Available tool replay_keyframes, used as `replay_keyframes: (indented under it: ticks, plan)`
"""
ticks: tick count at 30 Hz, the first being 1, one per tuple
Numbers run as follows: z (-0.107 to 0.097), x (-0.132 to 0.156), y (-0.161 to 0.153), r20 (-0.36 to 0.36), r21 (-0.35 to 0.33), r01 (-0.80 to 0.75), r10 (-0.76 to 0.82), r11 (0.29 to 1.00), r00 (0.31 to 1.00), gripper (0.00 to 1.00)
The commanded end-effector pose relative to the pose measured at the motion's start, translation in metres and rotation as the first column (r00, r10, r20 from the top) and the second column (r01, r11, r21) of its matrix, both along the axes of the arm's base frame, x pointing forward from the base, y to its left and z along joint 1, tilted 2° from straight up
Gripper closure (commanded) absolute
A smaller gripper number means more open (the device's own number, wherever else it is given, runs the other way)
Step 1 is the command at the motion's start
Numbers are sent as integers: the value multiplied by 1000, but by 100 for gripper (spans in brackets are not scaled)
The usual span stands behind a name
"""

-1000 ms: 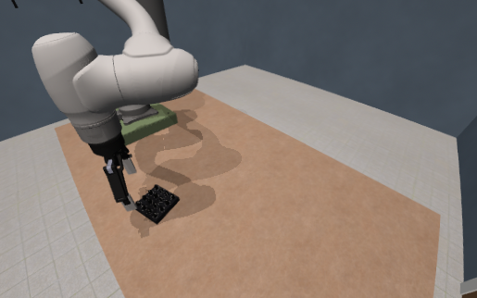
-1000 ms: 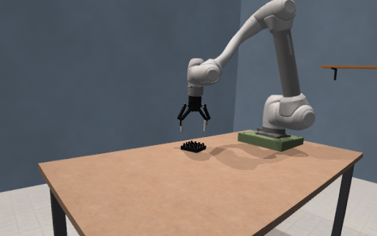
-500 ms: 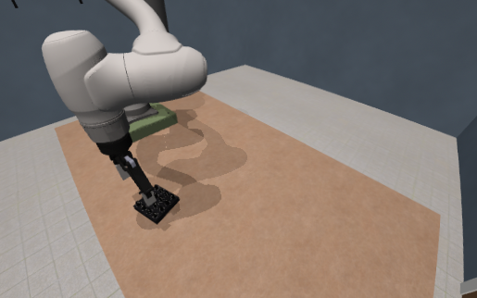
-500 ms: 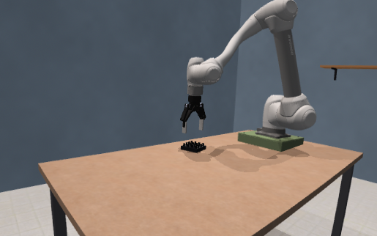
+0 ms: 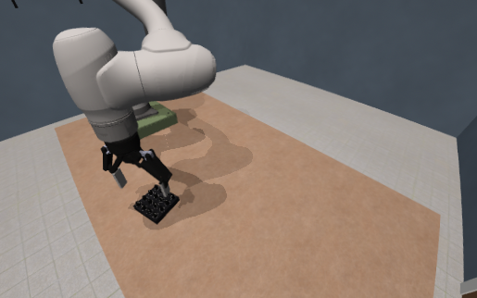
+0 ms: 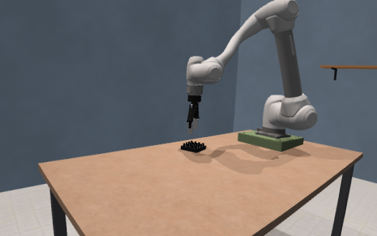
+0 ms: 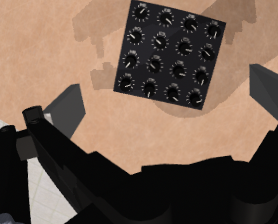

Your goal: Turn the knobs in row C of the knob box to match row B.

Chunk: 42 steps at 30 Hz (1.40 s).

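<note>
The black knob box [image 5: 158, 204] [image 6: 194, 148] [image 7: 146, 50] sits on the table, turned slightly clockwise in the wrist view. It carries four rows of four black knobs, each with a ring of pale marks and a white line. The lines point various ways; in the wrist view's top row the leftmost points to the upper right and the rightmost about downward. The printed names are too small to read, and I cannot make out the socket. My gripper [image 5: 143, 185] [image 6: 193, 128] [image 7: 167, 88] is open and empty above the box, its fingers wide apart and touching no knob.
The wooden table [image 5: 297, 231] [image 6: 143, 183] carries the arm's green base [image 5: 159, 124] [image 6: 260, 141] beyond the box. The shadows of the arm and gripper fall around the box. A wall shelf [image 6: 359, 67] is far off to the right in the exterior view.
</note>
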<state>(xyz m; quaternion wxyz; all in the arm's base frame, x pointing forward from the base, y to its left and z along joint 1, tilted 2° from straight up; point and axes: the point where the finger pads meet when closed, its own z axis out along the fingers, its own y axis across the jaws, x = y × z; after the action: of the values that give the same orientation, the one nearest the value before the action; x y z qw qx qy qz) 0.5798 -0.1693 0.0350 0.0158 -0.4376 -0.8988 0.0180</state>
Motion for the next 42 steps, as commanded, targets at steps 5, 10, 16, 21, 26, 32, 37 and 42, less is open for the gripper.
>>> replay_keyframes:
  ticks: [5,10,16,21,26,32,37,42]
  plan:
    - [2,9,9,1,23,-292,292,956,956,0]
    - [3,14,15,3,30,-456,456,889,890,0]
    - [3,19,22,6,38,-612,612,790,791,0]
    - [4,24,28,10,44,-743,743,668,669,0]
    - [5,29,34,15,50,-849,849,527,528,0]
    - [6,32,39,19,53,-907,908,417,418,0]
    - [6,34,40,20,55,-925,926,377,378,0]
    - [6,34,40,20,55,-925,926,376,378,88]
